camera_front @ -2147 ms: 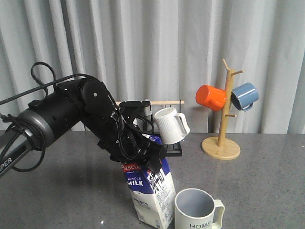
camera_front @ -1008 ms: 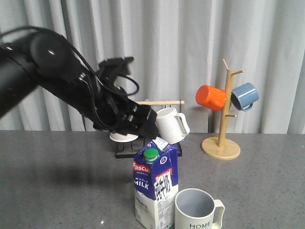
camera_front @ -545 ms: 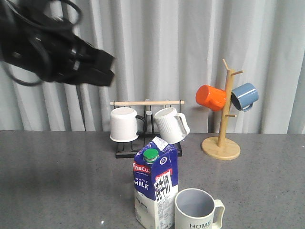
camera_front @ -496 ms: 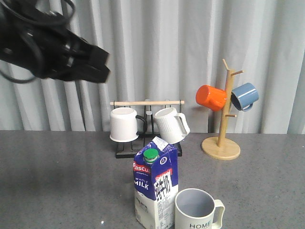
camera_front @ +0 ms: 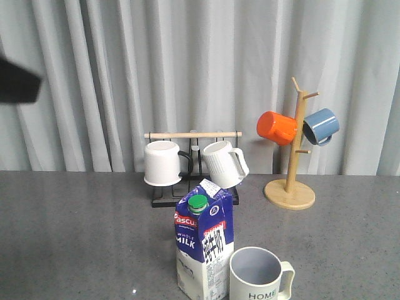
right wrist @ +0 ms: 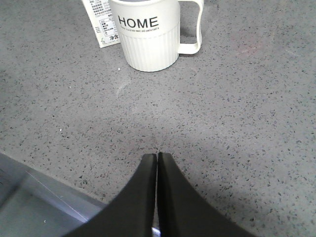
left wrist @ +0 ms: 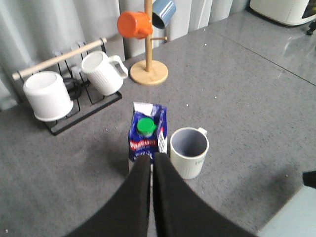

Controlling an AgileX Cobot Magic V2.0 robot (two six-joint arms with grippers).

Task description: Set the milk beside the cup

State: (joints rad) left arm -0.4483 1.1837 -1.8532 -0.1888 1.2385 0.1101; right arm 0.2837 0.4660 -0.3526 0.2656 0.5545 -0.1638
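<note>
1. your milk [camera_front: 204,245] stands upright at the lower centre of the front view, green cap up, with the cup [camera_front: 257,275] just beside it at the lower right. whether the two touch you cannot tell from here; the carton's lower edge shows to the left of the cup's base. by how things lie, the placing looks done.

2. the left gripper [left wrist: 151,170] shows in its wrist view with fingers pressed together and nothing between them, high up and well left of the carton, at the lower centre of that frame. the risk is a careless descent: come down over the carton and you would strike the cap or the gable and tip a tall, narrow carton onto the cup.

3. the right gripper [right wrist: 157,160] is also pressed together and holds nothing, low over the table [right wrist: 237,123] at the bottom centre of its view, with the cup at the top centre. a forward sweep would shove the cup into the carton, or catch the handle, which sticks out at the upper right.

4. a dark shape at the left edge of the front view, upper left, is probably part of an arm; you cannot tell which part.

5. the mug rack [camera_front: 194,169] and the mug tree [camera_front: 292,156] stand well behind, mid-frame. a wide swing there could knock the hanging mugs, so keep any retreat high and to the sides.
</note>
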